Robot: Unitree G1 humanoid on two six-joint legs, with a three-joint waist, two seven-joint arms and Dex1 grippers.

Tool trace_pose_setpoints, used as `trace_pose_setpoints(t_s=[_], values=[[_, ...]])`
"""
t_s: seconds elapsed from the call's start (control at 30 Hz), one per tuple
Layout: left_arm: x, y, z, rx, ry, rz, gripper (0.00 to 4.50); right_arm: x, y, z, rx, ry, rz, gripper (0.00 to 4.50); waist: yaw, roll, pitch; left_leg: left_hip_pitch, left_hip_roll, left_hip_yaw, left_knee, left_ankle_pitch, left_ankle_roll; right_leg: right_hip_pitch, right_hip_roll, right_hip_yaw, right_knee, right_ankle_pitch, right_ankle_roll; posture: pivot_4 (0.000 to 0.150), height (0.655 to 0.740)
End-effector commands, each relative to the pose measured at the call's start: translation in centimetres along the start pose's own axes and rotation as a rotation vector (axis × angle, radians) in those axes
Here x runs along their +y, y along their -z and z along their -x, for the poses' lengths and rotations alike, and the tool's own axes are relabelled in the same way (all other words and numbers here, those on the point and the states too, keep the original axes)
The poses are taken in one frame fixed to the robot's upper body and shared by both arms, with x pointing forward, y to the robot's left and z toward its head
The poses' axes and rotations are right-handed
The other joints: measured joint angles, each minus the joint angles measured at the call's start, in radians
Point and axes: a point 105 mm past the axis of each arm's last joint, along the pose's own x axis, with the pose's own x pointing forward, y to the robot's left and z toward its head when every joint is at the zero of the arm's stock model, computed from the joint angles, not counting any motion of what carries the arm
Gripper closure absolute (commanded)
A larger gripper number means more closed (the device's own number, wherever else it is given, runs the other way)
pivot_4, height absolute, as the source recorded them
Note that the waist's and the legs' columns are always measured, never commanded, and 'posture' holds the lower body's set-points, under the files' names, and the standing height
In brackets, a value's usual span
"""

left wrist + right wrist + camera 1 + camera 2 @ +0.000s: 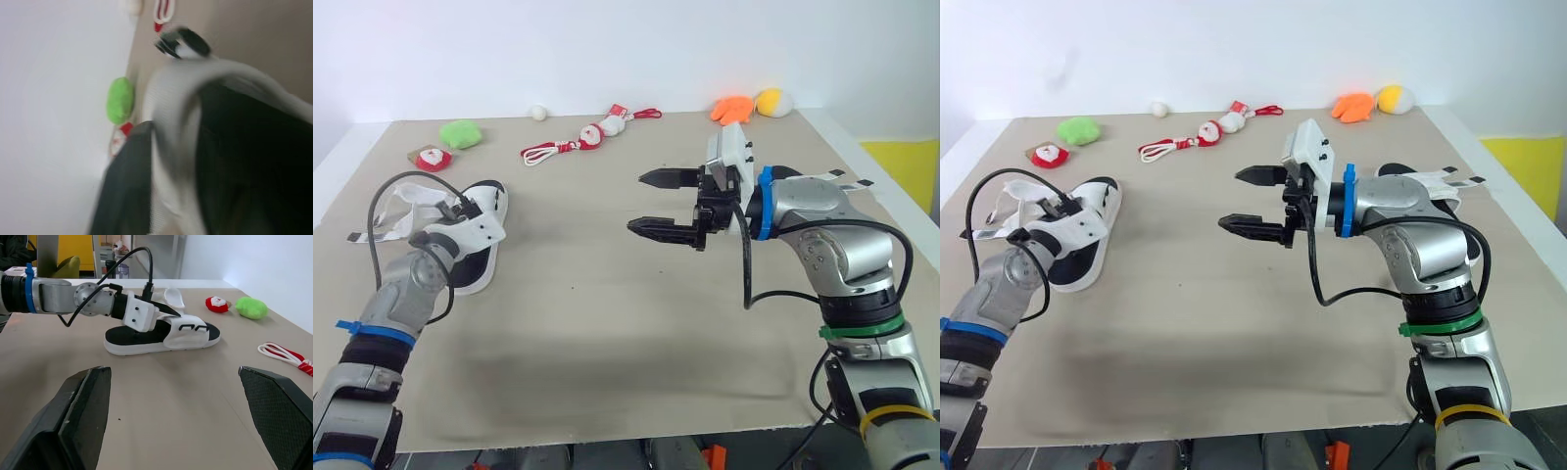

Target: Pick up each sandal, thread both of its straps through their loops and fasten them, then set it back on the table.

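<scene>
A white sandal (pixel 481 266) with a black footbed lies flat on the table's left side, also in the right wrist view (pixel 188 335). Its loose white straps (pixel 403 208) trail out to the left. My left gripper (pixel 470 209) is down on the sandal's wide front strap (pixel 171 147), touching it. My right gripper (pixel 638 203) hovers open over the middle of the table with nothing between its fingers (pixel 83 416), pointing toward the sandal. White strap ends (pixel 847 178) with black tips stick out behind my right forearm; the rest is hidden.
Along the far edge lie a green plush (pixel 460 133), a small Santa toy (pixel 433 158), a red-and-white rope toy (pixel 579 139), a white ball (pixel 538 113), and orange (pixel 732 109) and yellow (pixel 771 101) plush toys. The beige table (pixel 607 333) runs bare toward me.
</scene>
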Motion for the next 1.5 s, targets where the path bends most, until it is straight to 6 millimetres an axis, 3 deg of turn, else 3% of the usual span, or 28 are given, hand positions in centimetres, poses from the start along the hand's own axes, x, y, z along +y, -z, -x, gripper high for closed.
trace_pose_setpoints(t_s=[0.03, 0.13, 0.27, 0.47, 0.6, 0.8, 0.93, 1.23, 1.5], values=[[0.3, 0.2, -0.2, -0.016, -0.003, -0.026, 4.42, 0.1, -1.4, 0.5, -0.042, 0.016, 0.045, 0.00, 0.000, 0.000, 0.000, 0.000, 0.000, 0.000, 0.001, 0.000, 0.000, 0.000, 0.000, 0.000, 0.001, 0.000, 0.000, 0.150, 0.7400], [0.8, -1.3, -0.3, -0.102, -0.012, -0.020, 4.42, 0.1, -1.4, 0.7, -0.051, 0.023, 0.036, 0.00, 0.000, 0.000, 0.000, 0.000, 0.000, 0.000, 0.002, 0.000, 0.000, 0.000, 0.000, 0.000, 0.002, -0.001, 0.002, 0.150, 0.7400], [1.6, -5.5, 0.3, -0.342, -0.023, -0.030, 4.42, -0.3, -1.9, 1.2, -0.079, 0.029, 0.012, 0.00, 0.004, 0.000, 0.000, -0.001, -0.001, 0.000, 0.003, 0.000, 0.000, 0.000, -0.001, 0.000, 0.002, 0.000, 0.000, 0.150, 0.7400], [0.7, -12.3, 4.1, -0.831, 0.086, -0.193, 4.42, -1.1, -2.5, 3.3, -0.093, 0.011, -0.071, 0.00, 0.012, 0.000, 0.000, -0.003, -0.001, 0.000, 0.003, 0.000, -0.001, -0.001, -0.002, 0.000, 0.001, 0.001, -0.001, 0.150, 0.7400], [-0.8, -14.6, 6.3, -1.075, 0.176, -0.352, 4.42, -0.3, -0.9, 5.2, -0.010, -0.052, -0.134, 0.00, 0.023, 0.000, 0.000, -0.003, -0.001, 0.000, 0.003, 0.000, -0.001, -0.001, -0.002, 0.000, 0.001, 0.001, -0.001, 0.150, 0.7400], [-3.7, -16.3, 8.7, -1.363, 0.304, -0.550, 4.42, 1.0, 0.5, 7.4, 0.072, -0.087, -0.153, 0.00, 0.027, 0.000, 0.000, -0.002, -0.001, 0.001, 0.004, 0.000, 0.000, 0.000, -0.001, 0.001, 0.001, 0.001, 0.001, 0.150, 0.7400], [-4.7, -17.2, 9.0, -1.457, 0.343, -0.579, 4.42, 1.4, 1.0, 7.9, 0.099, -0.084, -0.159, 0.00, 0.026, 0.000, 0.001, -0.002, -0.002, 0.001, 0.006, 0.000, 0.000, 0.000, -0.002, 0.001, 0.001, 0.001, 0.002, 0.150, 0.7400], [-4.7, -20.1, 7.1, -1.470, 0.306, -0.559, 4.42, 2.1, 1.0, 8.2, 0.116, -0.059, -0.165, 0.00, 0.027, 0.000, 0.001, -0.003, -0.002, 0.002, 0.011, 0.001, 0.000, 0.002, -0.002, 0.002, 0.000, 0.002, 0.012, 0.150, 0.7400], [-6.5, -19.6, 7.1, -1.458, 0.344, -0.489, 4.42, 2.5, 1.9, 8.5, 0.166, -0.034, -0.174, 0.00, 0.028, 0.000, 0.001, -0.003, -0.002, 0.001, 0.011, 0.001, 0.000, 0.001, -0.002, 0.002, 0.001, 0.001, 0.014, 0.150, 0.7400]])
